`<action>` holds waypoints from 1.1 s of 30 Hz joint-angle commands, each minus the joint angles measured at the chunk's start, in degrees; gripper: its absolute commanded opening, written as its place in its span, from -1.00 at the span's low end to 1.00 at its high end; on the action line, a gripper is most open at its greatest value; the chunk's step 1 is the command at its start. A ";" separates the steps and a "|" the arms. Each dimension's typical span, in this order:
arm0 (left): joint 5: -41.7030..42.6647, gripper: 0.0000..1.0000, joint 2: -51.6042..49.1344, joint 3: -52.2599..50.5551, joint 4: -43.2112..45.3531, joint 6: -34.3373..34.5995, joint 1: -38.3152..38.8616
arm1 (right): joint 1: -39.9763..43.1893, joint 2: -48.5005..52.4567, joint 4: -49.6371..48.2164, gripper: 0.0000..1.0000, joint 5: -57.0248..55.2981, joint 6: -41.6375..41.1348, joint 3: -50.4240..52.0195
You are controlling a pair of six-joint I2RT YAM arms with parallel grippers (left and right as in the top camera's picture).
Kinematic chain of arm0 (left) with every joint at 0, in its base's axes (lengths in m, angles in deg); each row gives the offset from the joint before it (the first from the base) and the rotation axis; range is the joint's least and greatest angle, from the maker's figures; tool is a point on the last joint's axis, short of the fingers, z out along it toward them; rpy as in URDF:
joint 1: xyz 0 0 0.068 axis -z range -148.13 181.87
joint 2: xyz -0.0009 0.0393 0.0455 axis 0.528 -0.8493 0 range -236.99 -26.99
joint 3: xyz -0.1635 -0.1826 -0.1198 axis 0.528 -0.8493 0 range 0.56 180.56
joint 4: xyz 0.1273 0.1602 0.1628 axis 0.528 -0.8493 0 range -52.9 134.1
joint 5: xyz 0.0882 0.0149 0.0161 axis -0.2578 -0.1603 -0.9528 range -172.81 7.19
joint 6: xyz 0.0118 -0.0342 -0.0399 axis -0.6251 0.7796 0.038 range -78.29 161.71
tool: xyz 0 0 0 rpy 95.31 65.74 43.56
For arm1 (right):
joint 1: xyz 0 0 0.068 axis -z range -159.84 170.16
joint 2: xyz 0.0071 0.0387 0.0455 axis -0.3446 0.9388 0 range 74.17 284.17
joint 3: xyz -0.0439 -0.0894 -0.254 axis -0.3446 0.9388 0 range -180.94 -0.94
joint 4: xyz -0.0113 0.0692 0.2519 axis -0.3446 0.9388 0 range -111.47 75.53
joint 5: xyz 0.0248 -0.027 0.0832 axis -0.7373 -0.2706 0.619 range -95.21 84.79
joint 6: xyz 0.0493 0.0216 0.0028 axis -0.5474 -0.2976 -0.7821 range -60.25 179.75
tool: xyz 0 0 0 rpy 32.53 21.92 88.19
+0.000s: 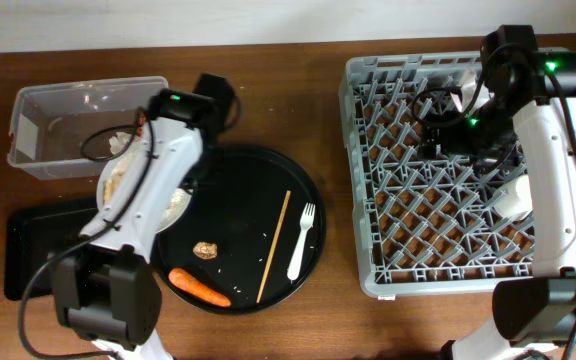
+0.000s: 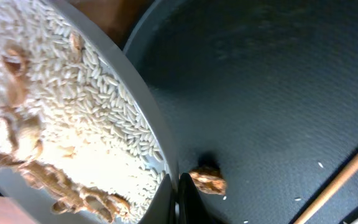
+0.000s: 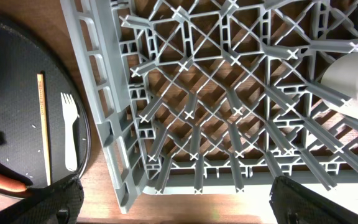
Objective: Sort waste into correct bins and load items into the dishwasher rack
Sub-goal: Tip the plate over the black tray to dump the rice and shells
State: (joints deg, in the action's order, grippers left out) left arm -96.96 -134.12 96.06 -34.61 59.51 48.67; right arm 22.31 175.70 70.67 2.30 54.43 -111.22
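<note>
Dark brown wooden table (image 1: pixel 318 325); a pale wall strip (image 1: pixel 268 18) along its far edge

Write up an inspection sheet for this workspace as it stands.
Surface: brown wooden table; round black tray in the middle.
Job's things: plate of rice-like grains and scraps held tilted at that tray's left edge; carrot, food chunk, chopstick, fork on it; clear tub and black rectangular tray at left; rack at right, a white item inside.
Clutter: nothing seen.
Grippers: left gripper shut on the plate's rim; right gripper open above the rack.
Cables: black cables along the left arm and right arm.
Surroundings: pale wall strip behind.
</note>
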 commanded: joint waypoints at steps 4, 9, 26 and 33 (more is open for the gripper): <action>9.79 -1.00 1.27 0.98 0.44 -4.37 -14.45 | -0.15 0.07 0.48 0.97 -0.70 0.61 0.37; 27.36 -1.00 1.27 0.96 0.46 -12.15 -25.35 | -0.15 0.07 0.68 0.97 -0.72 0.61 0.37; 78.49 -1.00 1.25 -0.63 -17.97 -52.17 -57.40 | -0.15 0.07 1.33 0.97 -2.23 0.61 0.37; 84.72 -1.00 1.64 -8.33 -17.22 -58.88 -60.96 | -0.15 0.07 1.77 0.97 -2.27 0.61 0.37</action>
State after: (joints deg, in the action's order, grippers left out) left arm -16.16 -133.93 88.30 -52.38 4.21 -11.99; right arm 22.31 175.73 72.05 0.66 54.61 -111.22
